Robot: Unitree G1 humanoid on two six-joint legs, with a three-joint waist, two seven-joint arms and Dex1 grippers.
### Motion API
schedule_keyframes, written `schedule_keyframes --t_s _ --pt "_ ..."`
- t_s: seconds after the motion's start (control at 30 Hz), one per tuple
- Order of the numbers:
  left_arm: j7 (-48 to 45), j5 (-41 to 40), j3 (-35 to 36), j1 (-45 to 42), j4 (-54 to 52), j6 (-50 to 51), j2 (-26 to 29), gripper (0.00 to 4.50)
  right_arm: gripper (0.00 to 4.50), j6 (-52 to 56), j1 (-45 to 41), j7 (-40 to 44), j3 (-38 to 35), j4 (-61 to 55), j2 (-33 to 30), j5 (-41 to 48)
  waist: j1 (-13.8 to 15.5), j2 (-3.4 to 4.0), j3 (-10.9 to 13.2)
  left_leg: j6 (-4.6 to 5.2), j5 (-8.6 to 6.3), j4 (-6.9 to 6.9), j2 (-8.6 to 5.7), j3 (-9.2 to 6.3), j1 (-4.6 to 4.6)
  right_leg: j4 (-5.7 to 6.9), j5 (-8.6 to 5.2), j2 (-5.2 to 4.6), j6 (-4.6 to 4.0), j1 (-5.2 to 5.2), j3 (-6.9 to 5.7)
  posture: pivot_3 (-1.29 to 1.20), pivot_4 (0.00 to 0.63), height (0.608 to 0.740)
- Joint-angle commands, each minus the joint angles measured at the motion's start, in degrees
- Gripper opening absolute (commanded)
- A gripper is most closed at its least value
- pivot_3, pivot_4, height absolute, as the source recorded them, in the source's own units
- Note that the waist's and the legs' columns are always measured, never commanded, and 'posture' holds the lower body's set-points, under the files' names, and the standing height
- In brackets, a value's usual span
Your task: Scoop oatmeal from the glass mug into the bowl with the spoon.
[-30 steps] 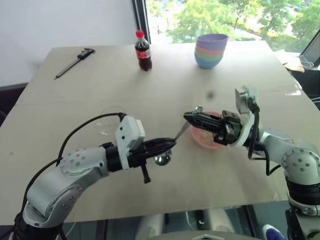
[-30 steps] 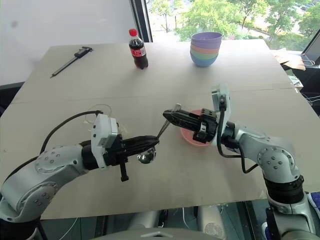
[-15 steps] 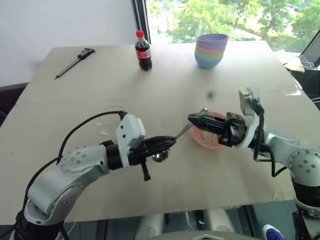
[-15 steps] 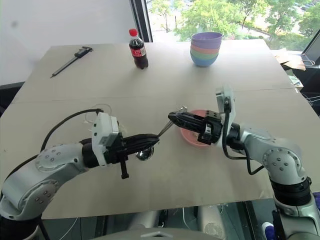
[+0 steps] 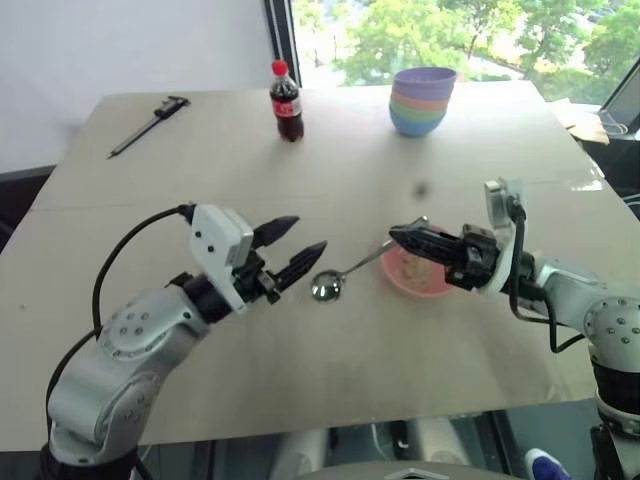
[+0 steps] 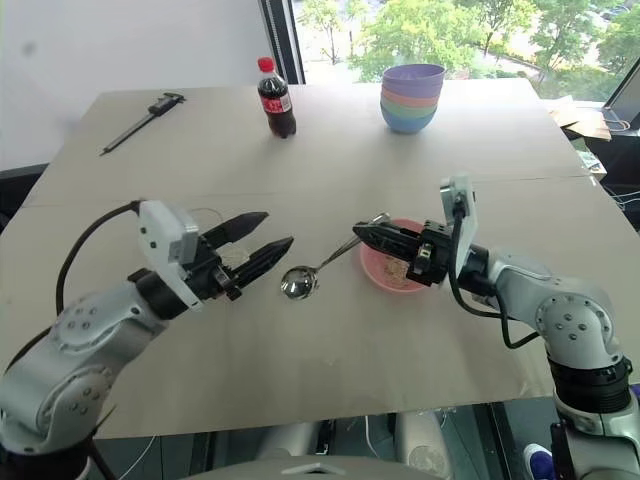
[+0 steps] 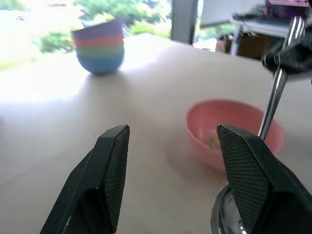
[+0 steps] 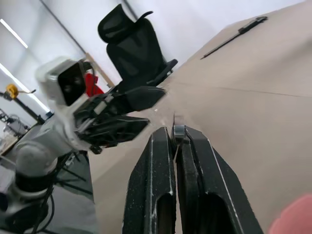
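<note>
My right gripper (image 5: 396,236) is shut on the upper end of the silver spoon's (image 5: 345,274) thin handle, just left of the pink bowl (image 5: 436,287). The spoon slants down to the left, its rounded end (image 6: 298,283) low over the table. A little pale oatmeal (image 7: 212,139) lies in the bowl. My left gripper (image 5: 310,234) stands open left of the spoon with nothing between its fingers (image 7: 113,161). The glass mug is mostly hidden behind my left hand; a bit of its rim (image 6: 206,213) shows.
A cola bottle (image 5: 286,100) and a stack of pastel bowls (image 5: 423,100) stand at the back of the table. A dark caliper (image 5: 150,121) lies at the back left. A black office chair (image 8: 136,44) stands beyond the table's left side.
My left gripper has opened, let go of the spoon's rounded end and drawn back to the left and up. The right gripper has carried the spoon a little to the right.
</note>
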Motion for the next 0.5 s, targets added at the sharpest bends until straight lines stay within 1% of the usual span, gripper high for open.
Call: schedule_keyframes --t_s 0.03,0.1,0.17,0.23,0.3,0.4,0.43,0.5 --pt "2.67 6.93 -0.26 6.72 -5.08 -4.27 -1.47 2.94 0.00 0.98 0.31 -1.50 -2.47 1.29 -0.53 2.40 0.01 0.00 0.00 0.00 0.00 -0.02 0.00 0.01 0.01 0.00 0.00 0.00 0.00 0.00 0.01 0.00 0.150 0.740" --pt "4.18 14.26 -1.93 12.61 -5.34 -9.19 -2.92 2.94 0.00 1.92 0.30 -3.14 -3.48 3.69 -0.75 3.52 0.07 0.00 0.00 0.01 -0.01 -0.03 0.00 0.02 0.02 0.00 0.00 0.00 -0.01 0.00 0.01 0.00 0.150 0.740" --pt "5.88 24.00 -3.48 18.31 -4.07 -17.10 -4.22 2.94 0.00 2.73 -0.20 -4.27 -4.22 5.81 -1.14 3.97 0.12 0.00 0.00 0.02 -0.01 -0.03 0.00 0.05 0.01 0.00 -0.01 0.00 -0.02 0.00 0.03 0.00 0.150 0.740" --pt "8.76 35.87 -4.73 24.90 -1.44 -28.13 -5.40 2.94 0.00 3.63 -0.90 -5.61 -5.33 7.67 -1.46 5.45 0.30 0.00 0.00 0.04 -0.02 -0.03 -0.01 0.11 0.02 -0.02 -0.09 -0.02 -0.16 0.01 0.07 0.00 0.150 0.740" --pt "13.12 46.17 -4.29 31.44 2.20 -39.15 -7.38 2.94 0.00 4.39 -1.60 -6.53 -6.31 8.66 -1.72 6.92 0.41 0.00 0.00 0.06 -0.03 -0.03 0.00 0.12 0.02 -0.04 -0.14 -0.04 -0.25 0.01 0.11 0.00 0.150 0.740" --pt "18.14 54.38 -2.65 37.23 6.77 -49.85 -10.53 2.94 0.00 6.34 -2.30 -8.12 -6.47 9.33 -2.55 8.83 0.50 0.00 0.00 0.12 -0.06 -0.03 0.05 0.16 0.01 -0.07 -0.15 -0.19 -0.27 0.01 0.28 0.00 0.150 0.740" --pt "20.27 55.60 -1.18 38.73 8.75 -51.50 -12.32 2.94 0.00 7.58 -2.77 -9.80 -6.23 9.98 -3.14 10.24 0.51 0.00 0.00 0.14 -0.07 -0.03 0.06 0.16 0.00 -0.08 -0.15 -0.18 -0.27 0.01 0.27 0.00 0.150 0.740" --pt "23.61 54.95 2.97 39.60 12.47 -51.96 -15.86 2.94 0.00 9.42 -3.61 -13.21 -5.90 11.08 -4.02 13.61 0.64 -0.01 0.00 0.18 -0.09 -0.02 0.10 0.17 -0.02 -0.08 -0.16 -0.19 -0.26 0.01 0.22 0.00 0.150 0.740"
